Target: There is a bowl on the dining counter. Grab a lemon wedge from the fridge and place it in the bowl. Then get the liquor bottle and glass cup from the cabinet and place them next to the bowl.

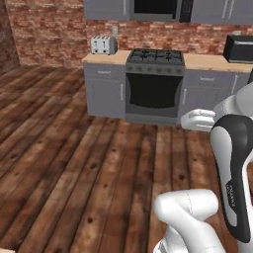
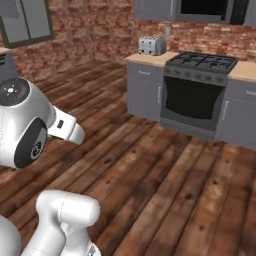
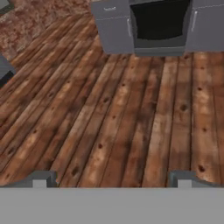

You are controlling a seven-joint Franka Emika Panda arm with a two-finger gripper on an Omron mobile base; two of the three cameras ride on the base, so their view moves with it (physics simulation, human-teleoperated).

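Observation:
My gripper (image 3: 113, 179) is open. Its two dark fingertips (image 3: 43, 178) stand wide apart with nothing between them, over bare wooden floor (image 3: 109, 113). The white hand (image 1: 197, 119) hangs in mid-air in front of the stove, also seen from the other side as the hand (image 2: 67, 128). The bowl, dining counter, fridge, lemon wedge, liquor bottle and glass cup are out of view. Grey wall cabinets (image 1: 105, 8) hang above the worktop with doors shut; their contents are hidden.
A dark stove with an oven door (image 1: 154, 89) stands ahead against the brick wall, flanked by grey base cabinets (image 1: 105, 91). A silver toaster (image 1: 103, 45) sits on the worktop to its left and a black appliance (image 1: 239, 48) to its right. Open floor lies between.

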